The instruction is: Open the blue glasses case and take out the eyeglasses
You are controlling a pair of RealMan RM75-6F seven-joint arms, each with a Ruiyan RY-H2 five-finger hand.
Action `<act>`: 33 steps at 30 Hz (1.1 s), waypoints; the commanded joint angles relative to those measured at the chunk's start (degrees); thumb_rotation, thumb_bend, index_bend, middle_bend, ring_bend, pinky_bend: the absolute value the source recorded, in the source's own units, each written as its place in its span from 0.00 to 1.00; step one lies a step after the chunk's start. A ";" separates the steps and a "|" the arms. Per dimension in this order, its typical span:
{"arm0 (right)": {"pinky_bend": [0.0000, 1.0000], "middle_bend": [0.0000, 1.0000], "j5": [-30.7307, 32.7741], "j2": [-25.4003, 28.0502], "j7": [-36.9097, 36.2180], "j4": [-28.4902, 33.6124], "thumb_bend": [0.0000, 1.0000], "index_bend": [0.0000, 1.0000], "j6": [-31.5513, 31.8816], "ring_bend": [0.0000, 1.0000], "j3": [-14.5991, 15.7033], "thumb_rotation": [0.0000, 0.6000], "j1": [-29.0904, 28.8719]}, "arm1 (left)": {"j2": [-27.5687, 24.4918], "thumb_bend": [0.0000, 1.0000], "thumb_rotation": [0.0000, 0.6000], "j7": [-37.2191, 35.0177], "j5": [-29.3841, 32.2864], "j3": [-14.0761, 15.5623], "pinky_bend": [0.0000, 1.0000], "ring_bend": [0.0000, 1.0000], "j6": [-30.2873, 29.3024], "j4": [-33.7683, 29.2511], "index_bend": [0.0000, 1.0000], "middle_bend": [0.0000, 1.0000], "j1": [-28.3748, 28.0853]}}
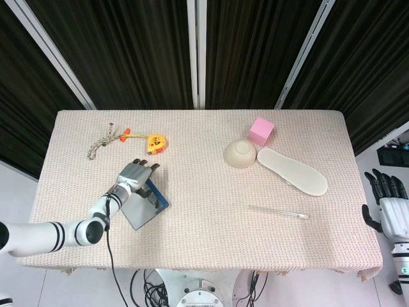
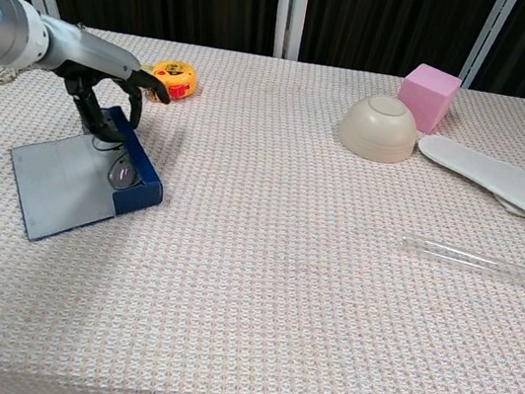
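The blue glasses case (image 2: pixel 141 184) lies open on the left of the table, its grey lid (image 2: pixel 56 186) flat on the cloth toward the front. The case (image 1: pixel 158 196) shows in the head view just below my left hand (image 1: pixel 134 175). The eyeglasses (image 2: pixel 120 174) stand tilted against the blue wall, one lens showing. My left hand (image 2: pixel 109 93) hangs over the case with its fingers curled over the blue wall, which it seems to pinch. My right hand (image 1: pixel 386 206) hangs off the table's right edge, fingers apart and holding nothing.
A yellow tape measure (image 2: pixel 174 76) and a knotted cord (image 1: pixel 102 142) lie behind the case. To the right are an upturned beige bowl (image 2: pixel 380 128), a pink cube (image 2: pixel 429 96), a white insole (image 2: pixel 505 180) and a clear glass rod (image 2: pixel 482 262).
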State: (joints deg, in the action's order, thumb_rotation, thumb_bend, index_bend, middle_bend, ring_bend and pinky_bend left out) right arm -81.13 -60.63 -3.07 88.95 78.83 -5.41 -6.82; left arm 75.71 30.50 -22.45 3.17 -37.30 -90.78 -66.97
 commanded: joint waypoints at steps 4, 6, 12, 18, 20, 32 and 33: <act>0.00 0.00 -0.19 -0.17 0.59 0.19 0.45 0.00 -0.60 0.00 0.07 1.00 -0.52 | -4.93 0.38 0.81 2.23 6.04 4.44 0.06 0.00 -1.49 -6.65 0.05 0.26 -3.53; 0.00 0.00 -0.27 -0.28 0.83 0.26 0.45 0.00 -0.92 0.00 0.11 1.00 -0.76 | -5.78 0.38 0.81 2.57 7.20 5.25 0.07 0.00 -1.99 -7.98 0.04 0.27 -4.15; 0.00 0.00 -0.84 -0.45 1.42 0.65 0.45 0.00 -1.20 0.00 0.14 1.00 -1.36 | -7.39 0.38 0.80 3.92 11.55 8.14 0.08 0.00 -2.99 -11.09 0.04 0.31 -6.23; 0.00 0.00 -0.87 -0.45 1.71 0.84 0.45 0.00 -1.20 0.00 0.16 1.00 -1.54 | -8.98 0.38 0.79 3.56 12.42 9.23 0.09 0.01 -2.79 -14.15 0.04 0.37 -7.19; 0.00 0.00 -0.95 -0.45 1.80 0.93 0.45 0.00 -1.24 0.00 0.21 1.00 -1.61 | -9.35 0.38 0.78 3.35 12.00 9.51 0.09 0.03 -2.93 -14.96 0.04 0.39 -7.25; 0.00 0.00 -0.89 -0.38 2.31 1.34 0.45 0.00 -0.97 0.00 0.34 1.00 -1.62 | -8.41 0.30 0.80 -2.27 -1.69 7.03 0.11 0.01 -7.81 -13.90 0.04 0.20 -0.81; 0.00 0.00 -0.89 -0.36 2.30 1.35 0.45 0.00 -0.96 0.00 0.34 1.00 -1.62 | -7.95 0.26 0.81 -2.76 -3.45 6.63 0.12 0.01 -10.01 -13.68 0.05 0.19 0.32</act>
State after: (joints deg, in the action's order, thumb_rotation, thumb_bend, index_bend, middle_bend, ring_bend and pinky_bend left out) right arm -82.02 -60.99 -0.77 90.30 77.88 -5.06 -8.44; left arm 66.87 29.58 -21.70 11.05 -43.39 -105.26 -69.46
